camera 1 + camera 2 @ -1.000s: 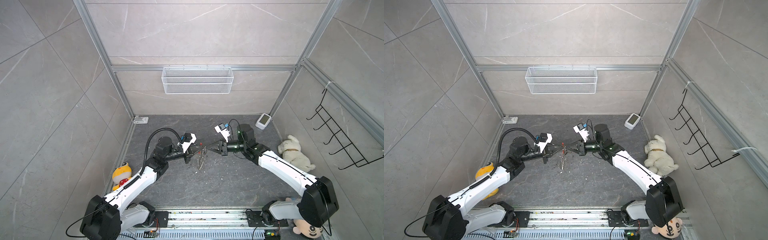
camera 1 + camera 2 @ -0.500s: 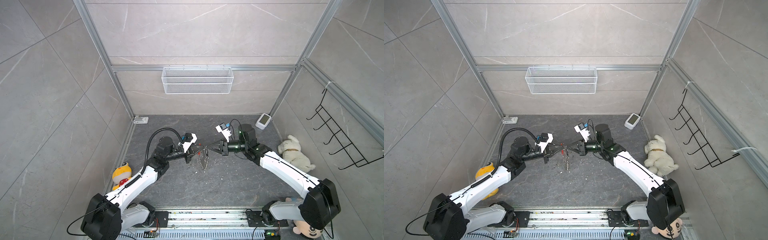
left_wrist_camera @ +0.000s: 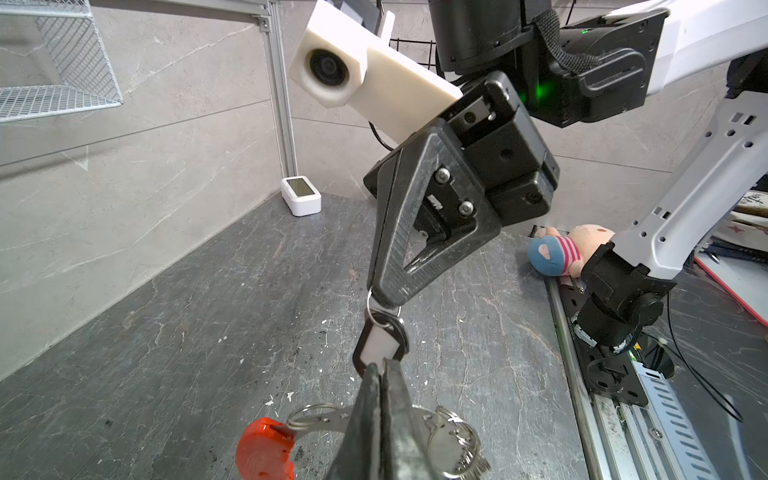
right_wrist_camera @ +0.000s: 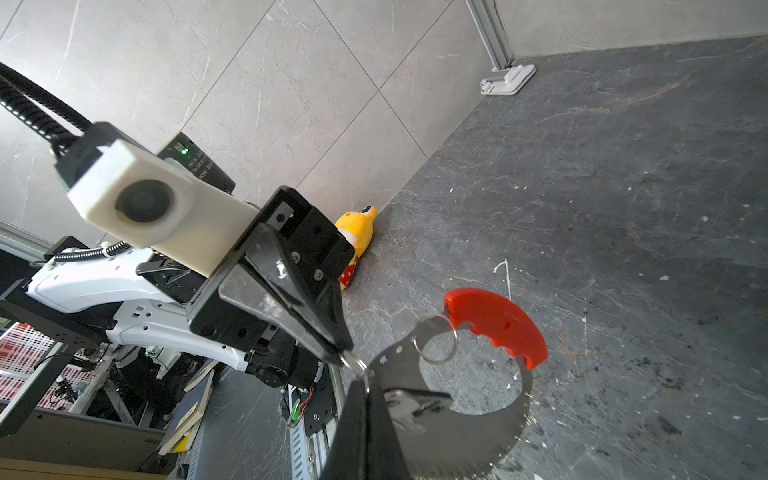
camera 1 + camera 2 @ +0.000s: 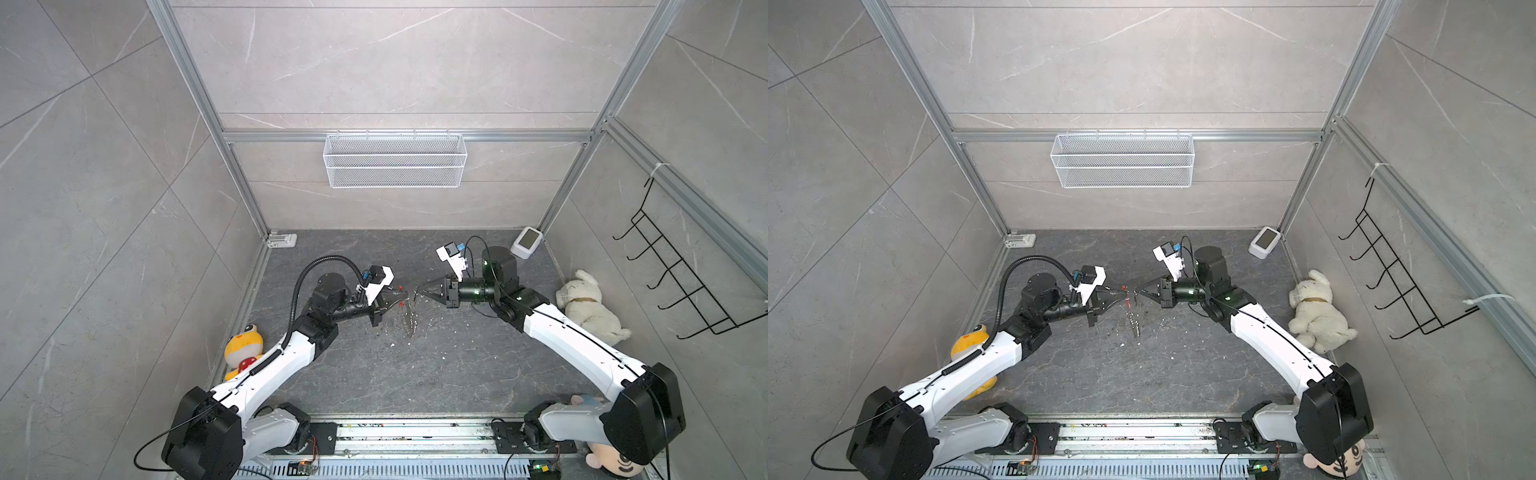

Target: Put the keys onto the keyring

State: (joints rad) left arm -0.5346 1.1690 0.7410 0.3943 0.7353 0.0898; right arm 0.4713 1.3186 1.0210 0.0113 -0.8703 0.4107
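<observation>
Left wrist view is showing both tools close together: the left gripper (image 3: 380, 366) is pinching the keyring with the red piece, and the right gripper (image 3: 385, 297) is nipping the tagged key's tiny ring, likely steadying it for threading onto the keyring (image 3: 266, 451) dangling beneath.

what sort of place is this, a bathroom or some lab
Probably a robot test cell, not a real bathroom: grey stone-look wall panels in an aluminium frame, two white-and-black robot arms mounted on a metal rail, and plush toys as props.
</observation>
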